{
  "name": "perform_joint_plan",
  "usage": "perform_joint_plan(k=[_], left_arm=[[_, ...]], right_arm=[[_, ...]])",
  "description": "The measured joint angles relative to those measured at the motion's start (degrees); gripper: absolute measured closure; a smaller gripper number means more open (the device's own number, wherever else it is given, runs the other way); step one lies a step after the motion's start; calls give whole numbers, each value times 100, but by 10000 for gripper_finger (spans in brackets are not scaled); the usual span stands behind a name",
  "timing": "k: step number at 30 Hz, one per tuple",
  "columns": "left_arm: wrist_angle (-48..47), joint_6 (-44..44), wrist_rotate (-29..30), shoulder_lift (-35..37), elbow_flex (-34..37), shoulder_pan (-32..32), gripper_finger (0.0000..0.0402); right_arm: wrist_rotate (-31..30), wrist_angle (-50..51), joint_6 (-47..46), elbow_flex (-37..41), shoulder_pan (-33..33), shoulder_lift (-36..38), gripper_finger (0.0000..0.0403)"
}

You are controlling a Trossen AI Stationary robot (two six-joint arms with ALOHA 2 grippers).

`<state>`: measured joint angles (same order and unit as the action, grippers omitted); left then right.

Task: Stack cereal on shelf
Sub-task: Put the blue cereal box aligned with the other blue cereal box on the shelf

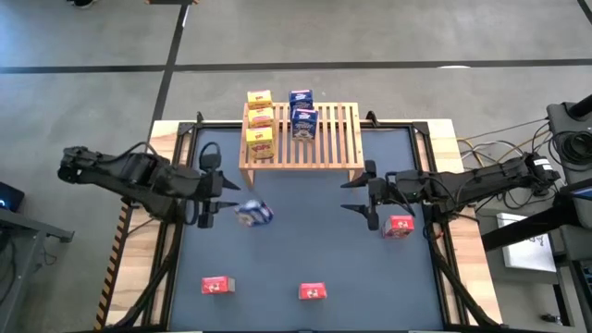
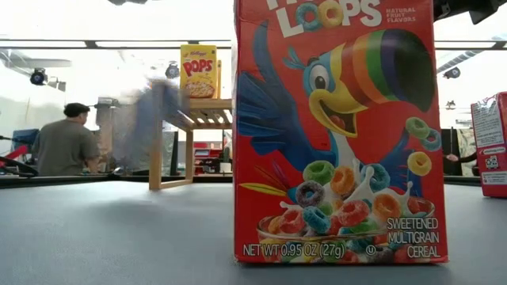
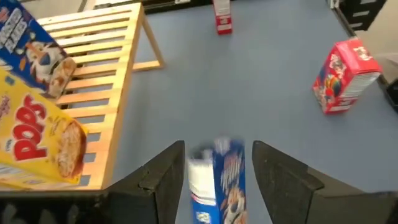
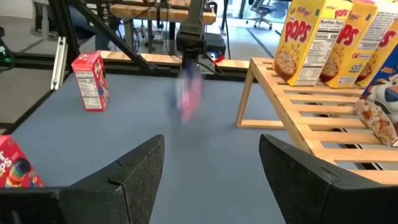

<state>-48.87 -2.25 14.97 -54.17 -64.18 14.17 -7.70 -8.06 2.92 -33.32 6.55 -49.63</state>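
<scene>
Shelf (image 1: pixel 319 139) upper centre of high view, three yellow boxes (image 1: pixel 260 122) along its left slats, two blue boxes (image 1: pixel 302 116) mid-rack. Left gripper (image 1: pixel 211 199) left of centre; third blue box (image 1: pixel 253 214) blurred, just off fingertips; wrist view shows it between spread fingers (image 3: pixel 163 180), contact unclear. Right gripper (image 1: pixel 361 196) right of centre, fingers parted, empty. Red boxes (image 1: pixel 398 226): one beside right gripper, two along bottom edge.

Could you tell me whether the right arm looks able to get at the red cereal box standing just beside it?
Probably yes. The right pincer is open and empty, and the red box stands upright on bare tabletop close by, with nothing between them. The arm would have to pull back and turn, since the pincer points past it.
</scene>
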Motion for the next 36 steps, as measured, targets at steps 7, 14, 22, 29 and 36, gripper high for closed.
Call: perform_joint_plan(k=[7,14,22,29,36], left_arm=[[-186,15,-102,0,4,-255,230],[-87,-172,-251,-210,263,-255,230],[1028,-295,-255,-627,1245,-264,227],[1607,-301,-254,-1375,1617,-438,154],[1886,-31,-245,-2586,1440,-751,52]], right_arm=[[1,5,-55,1,-2,-4,152],[3,3,-87,50,-2,-7,152],[4,5,-87,66,-2,-9,152],[4,-4,9,66,-2,-9,152],[7,-24,66,66,-4,-9,152]])
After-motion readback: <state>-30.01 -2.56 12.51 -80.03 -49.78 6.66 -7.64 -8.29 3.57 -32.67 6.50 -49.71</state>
